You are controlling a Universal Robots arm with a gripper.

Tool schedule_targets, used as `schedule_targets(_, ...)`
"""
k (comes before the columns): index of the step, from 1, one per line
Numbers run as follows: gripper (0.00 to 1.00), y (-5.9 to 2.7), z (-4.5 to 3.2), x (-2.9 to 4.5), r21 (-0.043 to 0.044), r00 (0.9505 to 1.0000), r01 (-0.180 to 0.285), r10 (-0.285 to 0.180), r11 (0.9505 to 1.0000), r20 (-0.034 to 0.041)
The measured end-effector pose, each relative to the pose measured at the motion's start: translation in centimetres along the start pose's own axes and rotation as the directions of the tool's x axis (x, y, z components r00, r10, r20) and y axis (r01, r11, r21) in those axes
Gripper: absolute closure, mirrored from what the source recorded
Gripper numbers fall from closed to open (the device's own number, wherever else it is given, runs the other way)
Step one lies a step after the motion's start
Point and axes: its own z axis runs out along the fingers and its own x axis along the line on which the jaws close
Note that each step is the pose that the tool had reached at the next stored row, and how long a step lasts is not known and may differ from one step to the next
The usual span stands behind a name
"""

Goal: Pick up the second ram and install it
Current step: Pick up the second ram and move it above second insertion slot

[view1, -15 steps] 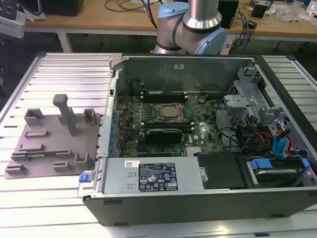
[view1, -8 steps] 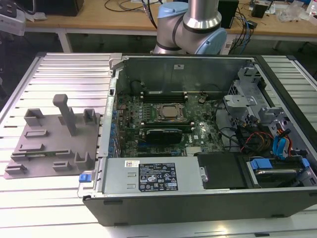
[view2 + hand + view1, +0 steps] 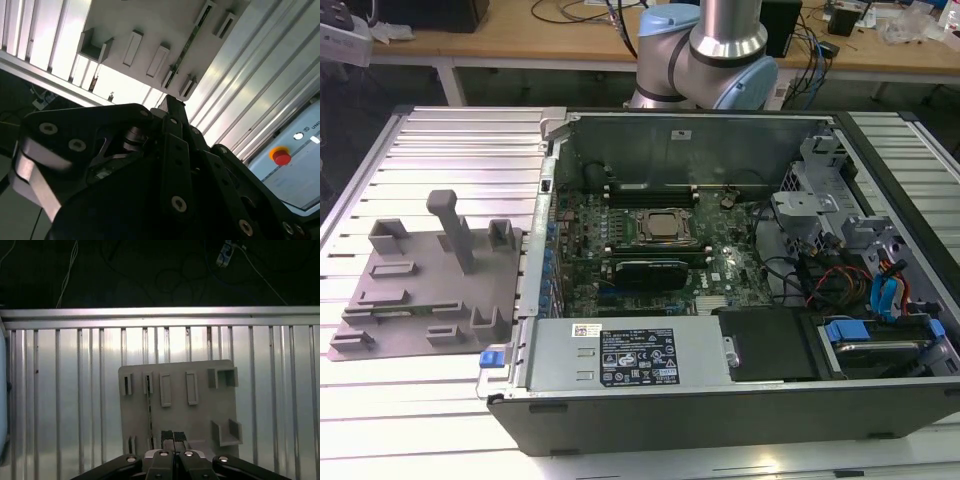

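**Item: claw poised over fixture plate, second ram in its holder**

- Arm (image 3: 705, 45): in the exterior view its base and lower joint stand at the far edge of the surface (image 3: 450, 140), behind the open computer case (image 3: 720, 390). The limb rises past the top of that view.
- Claw (image 3: 173, 436): points down at the grey fixture plate (image 3: 200, 412). The fingertip pads (image 3: 167, 435) look pressed together and clenched on nothing, though the seam between them is dark, so this is a fair reading rather than a sure one. The claw is apart from the stick.
- Second ram (image 3: 149, 412): a thin strip seen edge-on, standing upright on the plate. It spans two slotted posts, one at each of two opposite edges of the plate.
- Exterior view: the plate (image 3: 430, 285) lies on the surface just beside the case, toward the exterior view's left edge. The case is lidless, with the motherboard (image 3: 650, 250) exposed.
- Second wrist view: the claw's dark linkage (image 3: 175, 165) from behind, the stick (image 3: 187, 45) as a green line among the posts, and a red button (image 3: 281, 156) on a pale box off the surface.
- First wrist view: cables (image 3: 225, 252) lie on dark floor beyond the surface's edge.
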Motion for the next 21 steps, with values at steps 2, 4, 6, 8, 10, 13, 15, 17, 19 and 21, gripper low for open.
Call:
schedule_targets(2,0.92,0.00,0.00,0.00,0.0000,1.0000,0.000,0.000,1.0000,0.0000)
schedule_targets(4,0.92,0.00,0.00,0.00,0.0000,1.0000,0.000,0.000,1.0000,0.0000)
schedule_targets(6,0.92,0.00,0.00,0.00,0.0000,1.0000,0.000,0.000,1.0000,0.0000)
schedule_targets(8,0.79,0.00,0.00,0.00,0.0000,1.0000,0.000,0.000,1.0000,0.0001)
schedule_targets(10,0.66,0.00,0.00,0.00,0.0000,1.0000,0.000,0.000,1.0000,0.0001)
schedule_targets(13,0.66,0.00,0.00,0.00,0.0000,1.0000,0.000,0.000,1.0000,0.0002)
schedule_targets(15,0.66,-0.02,0.12,0.00,-0.0001,1.0000,0.000,0.000,1.0000,0.0001)
schedule_targets(17,0.66,-0.09,0.36,0.00,0.0001,1.0000,0.000,0.000,1.0000,0.0002)
schedule_targets(19,0.66,-0.17,0.73,0.01,0.0000,1.0000,0.000,0.000,1.0000,0.0002)
schedule_targets(21,0.66,-0.23,1.18,0.02,0.0000,1.0000,0.000,0.000,1.0000,0.0002)
